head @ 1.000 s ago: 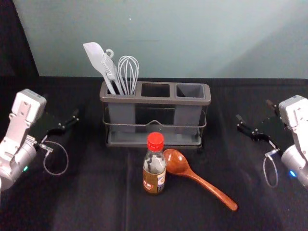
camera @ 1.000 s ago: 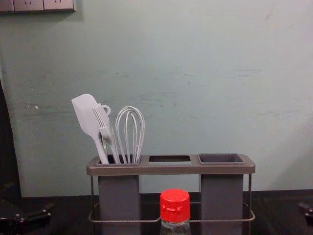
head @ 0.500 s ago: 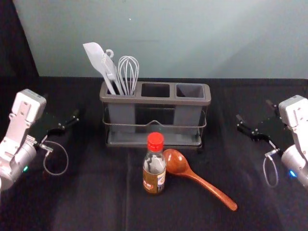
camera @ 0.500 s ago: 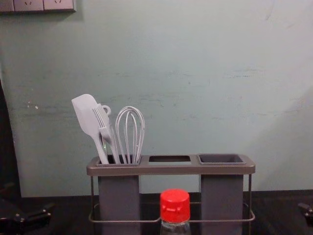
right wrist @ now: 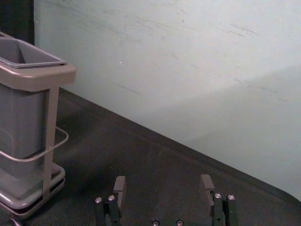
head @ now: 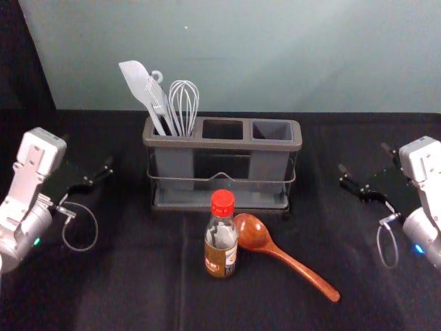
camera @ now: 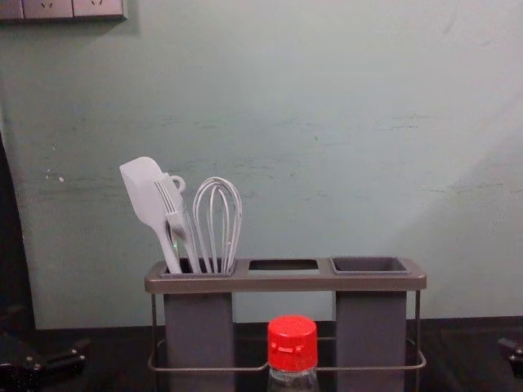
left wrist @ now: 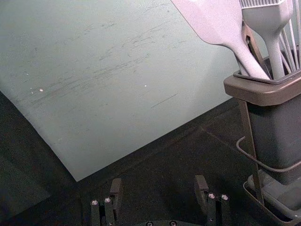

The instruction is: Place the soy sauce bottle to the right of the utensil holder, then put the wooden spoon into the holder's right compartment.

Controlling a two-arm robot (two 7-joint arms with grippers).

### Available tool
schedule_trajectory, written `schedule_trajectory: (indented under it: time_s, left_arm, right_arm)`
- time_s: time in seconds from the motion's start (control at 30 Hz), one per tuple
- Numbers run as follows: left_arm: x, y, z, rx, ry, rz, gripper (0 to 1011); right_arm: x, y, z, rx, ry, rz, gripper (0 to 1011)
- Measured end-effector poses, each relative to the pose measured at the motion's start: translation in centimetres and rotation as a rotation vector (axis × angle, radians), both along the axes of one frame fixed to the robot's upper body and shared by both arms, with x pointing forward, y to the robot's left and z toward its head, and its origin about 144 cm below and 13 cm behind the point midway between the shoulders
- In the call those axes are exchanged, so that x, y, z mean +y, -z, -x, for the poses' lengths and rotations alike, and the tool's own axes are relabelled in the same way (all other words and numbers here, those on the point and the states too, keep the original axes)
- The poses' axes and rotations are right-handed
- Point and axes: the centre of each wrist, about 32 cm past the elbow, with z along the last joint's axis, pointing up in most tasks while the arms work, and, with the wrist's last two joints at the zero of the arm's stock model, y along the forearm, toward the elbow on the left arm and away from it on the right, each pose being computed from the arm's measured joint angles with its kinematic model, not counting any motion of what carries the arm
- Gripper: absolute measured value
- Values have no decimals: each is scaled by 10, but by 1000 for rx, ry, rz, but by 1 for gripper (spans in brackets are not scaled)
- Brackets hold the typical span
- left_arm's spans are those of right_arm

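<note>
A soy sauce bottle stands in front of the holder, wearing a brown wraparound label on its lower part. The label carries small red, white and blue patches and what looks like printing, all too small to read. No word, brand, number or sign can be made out on the bottle or the holder.
</note>
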Motion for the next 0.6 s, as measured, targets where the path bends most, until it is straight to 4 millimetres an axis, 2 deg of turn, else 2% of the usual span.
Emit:
schedule_trajectory:
  time_s: [0.47,0.6]
  left_arm:
    - [0,0,0,0,0,0,1000]
    - [0,0,0,0,0,0,1000]
  right_arm:
    - [0,0,0,0,0,0,1003]
    - [0,0,9,-5,-3,-5,1003]
